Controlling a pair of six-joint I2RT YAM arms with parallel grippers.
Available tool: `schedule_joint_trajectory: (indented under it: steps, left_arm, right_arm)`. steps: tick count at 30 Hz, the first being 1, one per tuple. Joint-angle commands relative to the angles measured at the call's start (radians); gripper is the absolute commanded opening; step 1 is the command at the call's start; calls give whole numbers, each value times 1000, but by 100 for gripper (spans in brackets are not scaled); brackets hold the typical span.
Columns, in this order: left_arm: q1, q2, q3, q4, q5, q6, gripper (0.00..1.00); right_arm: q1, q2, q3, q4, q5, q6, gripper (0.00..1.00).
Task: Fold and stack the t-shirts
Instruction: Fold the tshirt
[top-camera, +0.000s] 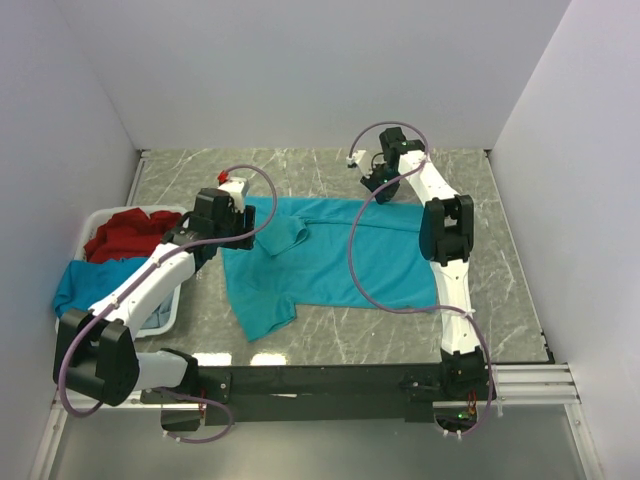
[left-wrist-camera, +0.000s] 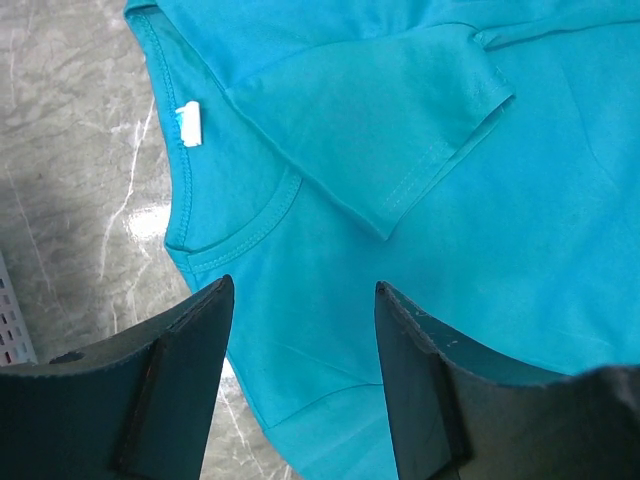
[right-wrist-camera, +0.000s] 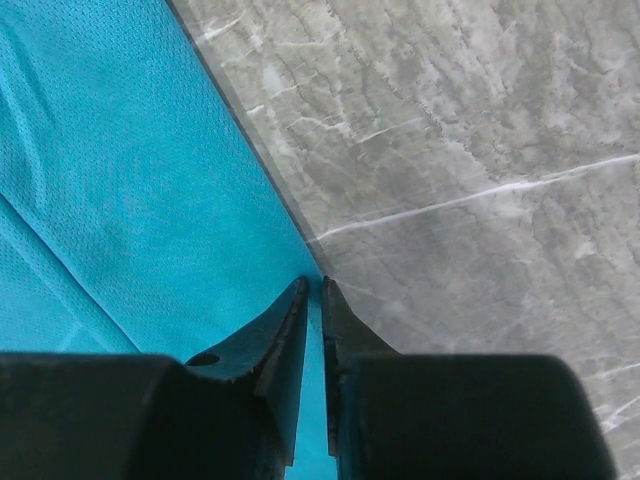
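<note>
A teal-blue t-shirt (top-camera: 340, 260) lies spread on the marble table, one sleeve (left-wrist-camera: 400, 130) folded over its chest. My left gripper (top-camera: 252, 226) is open just above the shirt near its collar (left-wrist-camera: 240, 235) and white label (left-wrist-camera: 188, 123); in the left wrist view the gripper (left-wrist-camera: 303, 285) is empty, with cloth below it. My right gripper (top-camera: 378, 190) is at the shirt's far edge. In the right wrist view it (right-wrist-camera: 312, 282) is shut, with a strip of the shirt's edge (right-wrist-camera: 120, 180) pinched between the jaws. A red t-shirt (top-camera: 125, 235) and a blue one (top-camera: 85, 280) lie in the basket.
A white plastic basket (top-camera: 165, 315) stands at the left edge of the table, beside my left arm. Bare marble table (right-wrist-camera: 480, 150) lies beyond the shirt's far edge. White walls enclose the table at the back and on both sides.
</note>
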Motion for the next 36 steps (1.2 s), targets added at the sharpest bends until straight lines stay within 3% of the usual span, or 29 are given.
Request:
schedule_joint_trajectory:
  steps: [1,5,7,11,15,19,22,34,36]
  left_arm:
    - [-3,-41,-3,44,-22,14,64]
    - [-3,-38,-1,42,-22,14,64]
    - [-3,-35,2,42,-21,16,64]
    - [-3,-35,0,42,-21,14,64]
    - [-3,-33,0,44,-22,17,63]
    - [-3,-35,-1,45,-28,17,64]
    - [0,-36,-3,57,-19,13,64]
    - [79,-32,-7,90,205,27,65]
    - [79,-26,-12,96,243,51,65]
  right_arm:
    - [12,-5,14,-2,7,1,18]
    - [15,-6,12,-8,10,-3,26]
    - [18,-11,5,-2,16,2,39]
    - [27,-20,-14,8,30,-7,42]
    - [36,-14,-3,6,48,-12,36]
    - [41,7,41,-14,56,-13,9]
    - [47,6,35,7,89,-6,0]
    - [51,50,104,464,376,158,0]
    - [53,49,91,561,437,184,12]
